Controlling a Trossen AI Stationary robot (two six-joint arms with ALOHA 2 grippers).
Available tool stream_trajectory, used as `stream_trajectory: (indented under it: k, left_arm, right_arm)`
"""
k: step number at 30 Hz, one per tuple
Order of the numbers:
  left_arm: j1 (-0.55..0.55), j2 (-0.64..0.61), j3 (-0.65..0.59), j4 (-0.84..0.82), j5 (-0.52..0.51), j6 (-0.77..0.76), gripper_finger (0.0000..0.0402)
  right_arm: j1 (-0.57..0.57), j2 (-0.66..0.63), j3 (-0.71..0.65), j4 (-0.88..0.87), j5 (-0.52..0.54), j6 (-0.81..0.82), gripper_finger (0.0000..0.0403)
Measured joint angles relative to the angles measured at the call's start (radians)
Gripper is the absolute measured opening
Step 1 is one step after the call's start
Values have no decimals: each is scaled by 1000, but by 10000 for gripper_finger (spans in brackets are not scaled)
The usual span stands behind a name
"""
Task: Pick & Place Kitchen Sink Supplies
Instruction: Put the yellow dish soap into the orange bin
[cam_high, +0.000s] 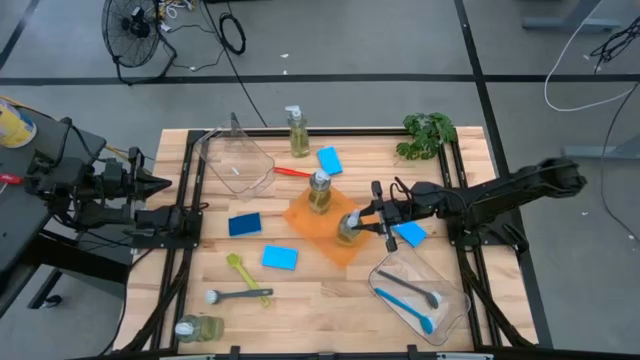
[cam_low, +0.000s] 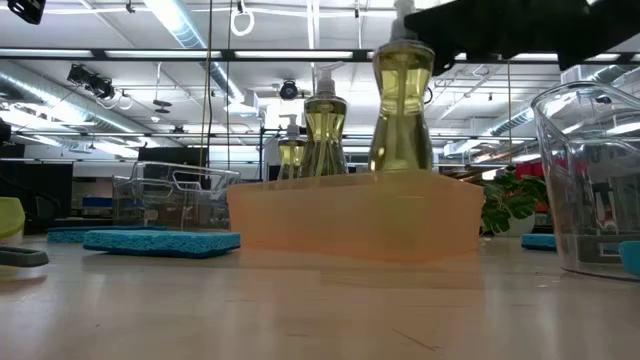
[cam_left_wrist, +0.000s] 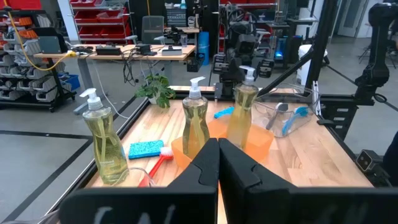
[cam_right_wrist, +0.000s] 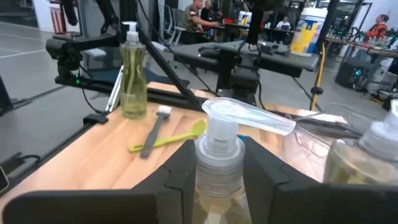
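An orange tray (cam_high: 312, 232) sits mid-table with two clear pump bottles of yellowish soap in it. My right gripper (cam_right_wrist: 217, 149) is shut on the nearer bottle (cam_high: 348, 229); the other bottle (cam_high: 319, 191) stands free. A third bottle (cam_high: 297, 131) stands at the far edge and one (cam_high: 198, 328) stands at the near left. Blue sponges (cam_high: 244, 225) (cam_high: 279, 258) (cam_high: 329, 160) (cam_high: 410, 234) lie flat around the tray. Red (cam_high: 291, 172), yellow-green (cam_high: 244, 274) and grey (cam_high: 236, 295) brushes lie on the wood. My left gripper (cam_left_wrist: 219, 152) waits shut at the left edge. My right gripper pinches the bottle's neck (cam_right_wrist: 217, 167), just under the pump head, between its two fingers (cam_right_wrist: 180, 168). The fingers come in level from the table's right side. The bottle stands upright with its lower part inside the orange tray; the tray wall (cam_low: 350, 215) hides its base.
A clear bin (cam_high: 236, 162) stands at the far left. A second clear bin (cam_high: 452, 300) at the near right holds a blue brush (cam_high: 407, 306). A green leafy plant (cam_high: 427, 134) sits at the far right corner. Open wood lies along the near edge.
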Motion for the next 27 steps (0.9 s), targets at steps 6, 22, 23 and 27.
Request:
stream_trajectory:
  k: [6,22,23,27]
  left_arm:
    - [0,0,0,0,0,0,3]
    - [0,0,0,0,0,0,3]
    - [0,0,0,0,0,0,3]
    - [0,0,0,0,0,0,3]
  right_arm:
    - [-34,-52,-56,9,27,-1,96]
    - [-64,-86,-93,15,43,51,116]
    - [-64,-86,-93,14,43,52,124]
    - [-64,-85,-94,3,47,51,162]
